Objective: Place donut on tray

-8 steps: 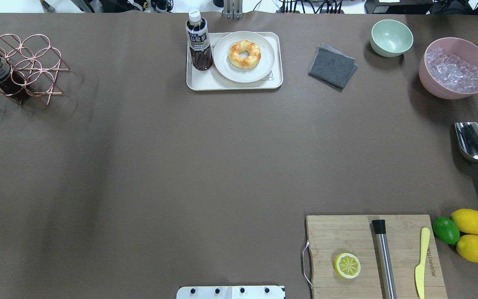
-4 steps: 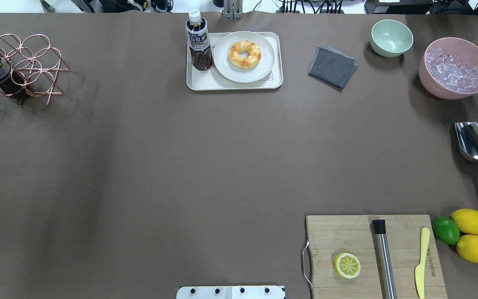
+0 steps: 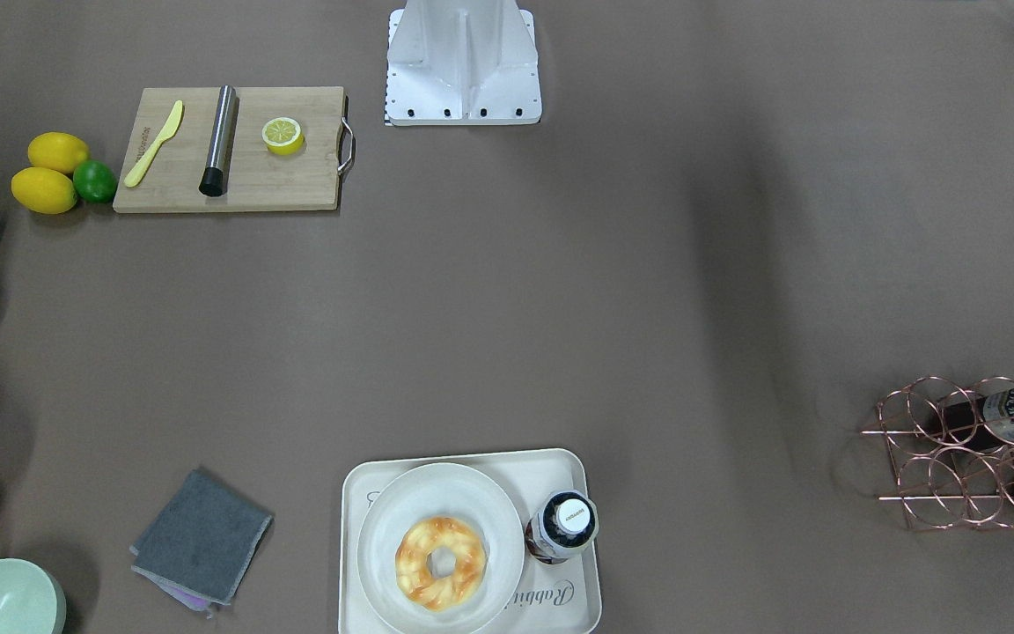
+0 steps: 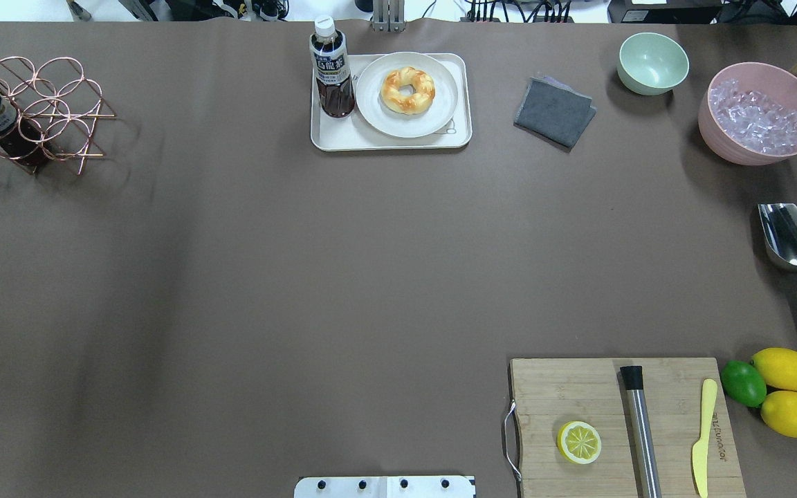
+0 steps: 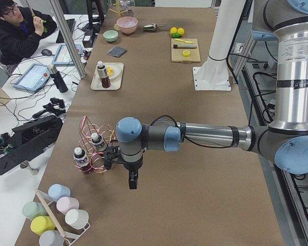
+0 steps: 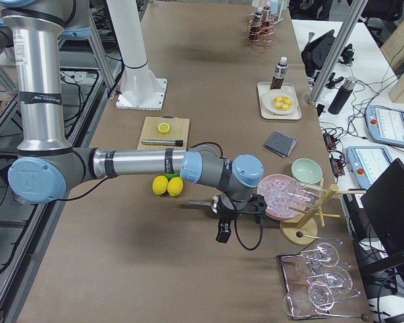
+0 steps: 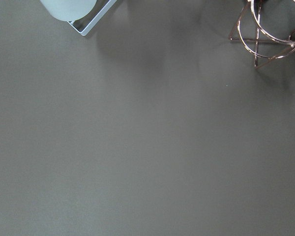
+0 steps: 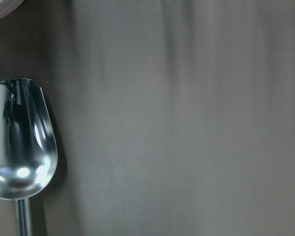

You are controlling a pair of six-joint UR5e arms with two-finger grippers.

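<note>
Donut (image 4: 407, 90) is seen lying flat on a round plate (image 4: 441, 104), and the plate is seated inside the tray (image 4: 343, 136). In the overhead view the tray is placed at 12 o'clock on the table (image 4: 301, 277), at the far edge. A bottle (image 4: 331, 69) is stood upright on the tray at 9 o'clock of the plate, just beside it. A grey cloth (image 4: 554, 111) is laid at 3 o'clock of the tray, apart from it.

Left gripper (image 5: 133, 180) is shown only in the left side view. It is pointed down over the table, near the wire rack (image 5: 95, 148). Spread or pressed together cannot be told.

Right gripper (image 6: 223, 232) is shown only in the right side view, hung over the table near the scoop (image 4: 789, 238) and the pink bowl (image 6: 279, 195). Its pincer state cannot be told either.

Both are located well apart from the donut.
</note>
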